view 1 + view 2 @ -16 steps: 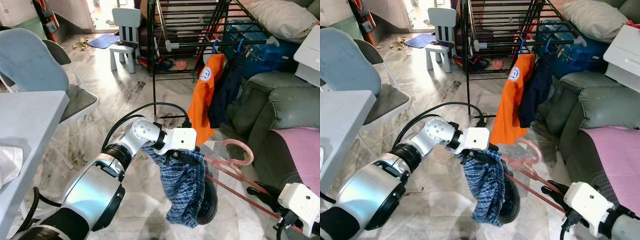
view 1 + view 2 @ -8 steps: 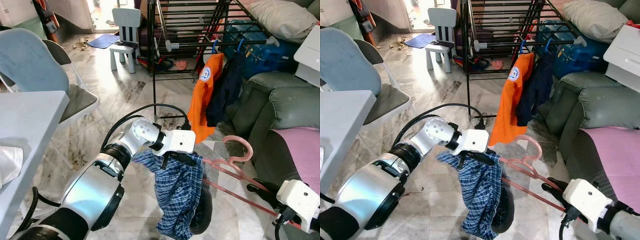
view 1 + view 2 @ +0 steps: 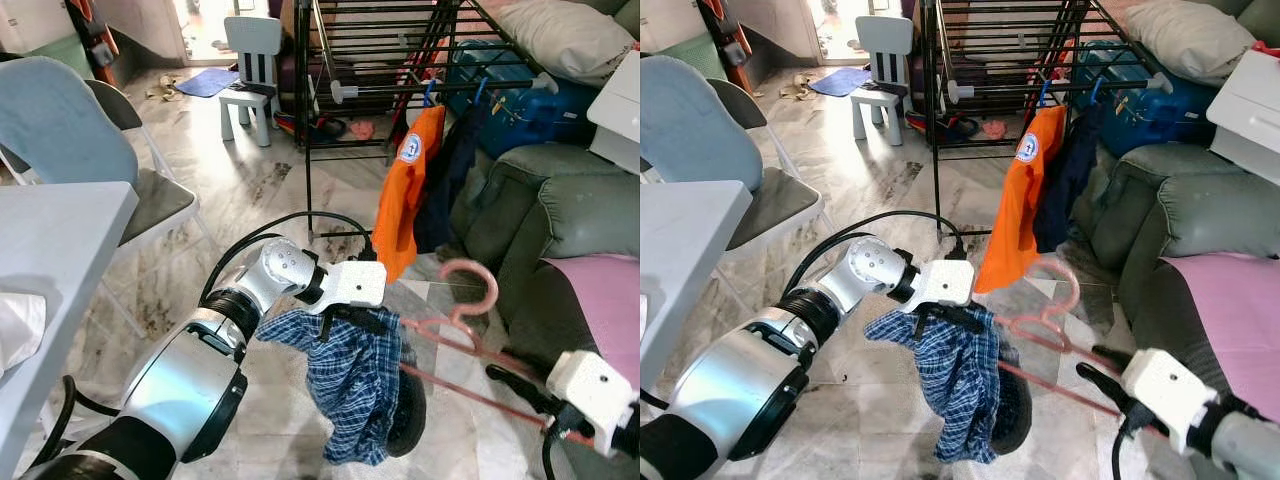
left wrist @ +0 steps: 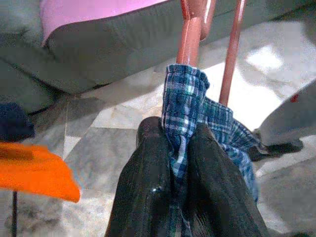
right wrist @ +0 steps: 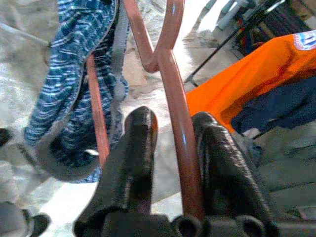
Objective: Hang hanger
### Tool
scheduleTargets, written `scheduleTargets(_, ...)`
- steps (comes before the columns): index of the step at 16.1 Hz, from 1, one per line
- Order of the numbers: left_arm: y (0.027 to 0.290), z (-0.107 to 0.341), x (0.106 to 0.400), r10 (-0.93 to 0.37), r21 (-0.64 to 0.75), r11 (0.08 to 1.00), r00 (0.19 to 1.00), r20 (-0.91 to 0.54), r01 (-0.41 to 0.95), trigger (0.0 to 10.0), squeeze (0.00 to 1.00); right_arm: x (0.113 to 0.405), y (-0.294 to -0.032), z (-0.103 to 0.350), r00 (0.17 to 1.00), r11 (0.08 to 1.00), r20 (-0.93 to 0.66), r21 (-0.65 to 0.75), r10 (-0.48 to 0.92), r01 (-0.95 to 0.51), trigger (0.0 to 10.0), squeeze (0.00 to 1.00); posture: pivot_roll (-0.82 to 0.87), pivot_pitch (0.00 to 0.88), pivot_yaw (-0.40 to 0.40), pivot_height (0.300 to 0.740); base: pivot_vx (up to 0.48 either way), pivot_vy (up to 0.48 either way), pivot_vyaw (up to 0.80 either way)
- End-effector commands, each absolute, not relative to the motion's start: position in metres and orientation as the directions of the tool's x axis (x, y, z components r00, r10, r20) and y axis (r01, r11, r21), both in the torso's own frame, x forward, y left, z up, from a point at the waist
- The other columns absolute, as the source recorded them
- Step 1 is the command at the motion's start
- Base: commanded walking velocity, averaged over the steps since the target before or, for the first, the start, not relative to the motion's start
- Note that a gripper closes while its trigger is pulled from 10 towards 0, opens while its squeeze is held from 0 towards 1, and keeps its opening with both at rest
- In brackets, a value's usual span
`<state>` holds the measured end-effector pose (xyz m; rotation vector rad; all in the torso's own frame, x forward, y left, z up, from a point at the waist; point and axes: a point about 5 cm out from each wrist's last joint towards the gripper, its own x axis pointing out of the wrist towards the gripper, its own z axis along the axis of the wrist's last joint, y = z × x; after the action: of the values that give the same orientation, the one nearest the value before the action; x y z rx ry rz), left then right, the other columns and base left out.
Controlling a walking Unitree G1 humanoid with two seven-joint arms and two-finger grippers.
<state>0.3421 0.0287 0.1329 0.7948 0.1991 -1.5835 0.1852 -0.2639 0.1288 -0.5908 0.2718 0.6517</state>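
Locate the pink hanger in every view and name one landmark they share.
Left eye: pink hanger, lower right, hook up.
Right eye: centre-right, beside the plaid shirt.
Left wrist: two bars above the left gripper.
Right wrist: bar between the right gripper fingers.
Shared landmark: orange garment.

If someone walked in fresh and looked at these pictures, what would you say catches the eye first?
Probably the blue plaid garment dangling at centre, pinched by the left gripper at one end of a pink hanger, while the right gripper is open around the hanger's other arm. Next, the bright orange shirt hanging beside a dark garment on the black drying rack behind, by the grey sofa.
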Motion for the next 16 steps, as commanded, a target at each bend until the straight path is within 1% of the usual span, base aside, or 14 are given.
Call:
scheduleTargets(1,0.037,0.131,0.347,-0.818,0.312,-0.108,0.093,-0.567,0.944,0.0,0.0,0.188,-0.273,0.135,0.795,0.638,-0.416,-0.477,0.442,-0.604,10.0,1.0,-0.1,0.0,0.021,0.74,0.0,0.0,0.0)
scheduleTargets(2,0.039,0.13,0.347,-0.819,0.316,-0.091,0.109,-0.563,0.944,0.0,0.0,0.189,-0.276,0.137,0.809,0.638,-0.414,-0.5,0.418,-0.586,10.0,1.0,-0.1,0.0,0.021,0.74,0.0,0.0,0.0)
scheduleTargets(3,0.042,0.127,0.348,-0.827,0.304,-0.05,0.131,-0.546,0.952,0.0,0.0,0.191,-0.281,0.14,0.825,0.631,-0.411,-0.533,0.389,-0.563,10.0,1.0,-0.1,0.0,0.02,0.74,0.0,0.0,0.0)
scheduleTargets(4,0.044,0.127,0.348,-0.833,0.293,-0.028,0.14,-0.536,0.956,0.0,0.0,0.192,-0.282,0.141,0.829,0.631,-0.406,-0.54,0.384,-0.557,10.0,1.0,-0.1,0.0,0.02,0.74,0.0,0.0,0.0)
scheduleTargets(5,0.049,0.126,0.35,-0.852,0.257,0.036,0.164,-0.497,0.966,0.0,0.0,0.193,-0.291,0.147,0.852,0.661,-0.379,-0.54,0.361,-0.521,10.0,1.0,-0.1,0.0,0.021,0.74,0.0,0.0,0.0)
scheduleTargets(7,0.052,0.125,0.35,-0.855,0.259,0.058,0.181,-0.485,0.964,0.0,0.0,0.198,-0.301,0.154,0.886,0.674,-0.347,-0.578,0.308,-0.46,10.0,1.0,-0.09,0.0,0.022,0.74,0.0,0.0,0.0)
scheduleTargets(8,0.053,0.126,0.351,-0.857,0.267,0.073,0.197,-0.475,0.961,0.0,0.0,0.198,-0.303,0.154,0.888,0.692,-0.355,-0.563,0.292,-0.453,10.0,1.0,-0.09,0.0,0.022,0.74,0.0,0.0,0.0)
scheduleTargets(9,0.054,0.126,0.352,-0.863,0.265,0.108,0.222,-0.453,0.958,0.0,0.0,0.199,-0.302,0.16,0.896,0.716,-0.326,-0.543,0.302,-0.439,10.0,1.0,-0.08,0.0,0.024,0.74,0.0,0.0,0.0)
scheduleTargets(10,0.058,0.123,0.353,-0.855,0.278,0.138,0.256,-0.451,0.951,0.0,0.0,0.203,-0.298,0.17,0.911,0.749,-0.26,-0.519,0.321,-0.412,10.0,1.0,-0.09,0.0,0.027,0.74,0.0,0.0,0.0)
scheduleTargets(11,0.059,0.123,0.353,-0.857,0.275,0.16,0.271,-0.437,0.948,0.0,0.0,0.204,-0.297,0.172,0.915,0.755,-0.244,-0.517,0.322,-0.403,10.0,1.0,-0.09,0.0,0.029,0.74,0.0,0.0,0.0)
scheduleTargets(12,0.06,0.125,0.355,-0.87,0.268,0.203,0.299,-0.392,0.942,0.0,0.0,0.204,-0.292,0.172,0.918,0.762,-0.224,-0.511,0.328,-0.397,10.0,1.0,-0.08,0.0,0.032,0.74,0.0,0.0,0.0)
scheduleTargets(14,0.059,0.138,0.359,-0.897,0.284,0.245,0.327,-0.296,0.927,0.0,0.0,0.199,-0.277,0.162,0.897,0.781,-0.214,-0.441,0.386,-0.441,10.0,1.0,-0.08,0.0,0.039,0.74,0.0,0.0,0.0)
scheduleTargets(15,0.061,0.146,0.363,-0.897,0.294,0.289,0.365,-0.251,0.911,0.0,0.0,0.201,-0.265,0.163,0.889,0.797,-0.181,-0.395,0.421,-0.457,10.0,1.0,-0.08,0.0,0.043,0.74,0.0,0.0,0.0)
scheduleTargets(16,0.064,0.147,0.365,-0.886,0.301,0.309,0.388,-0.254,0.902,0.0,0.0,0.203,-0.259,0.166,0.887,0.809,-0.146,-0.366,0.438,-0.46,10.0,1.0,-0.08,0.0,0.045,0.74,0.0,0.0,0.0)
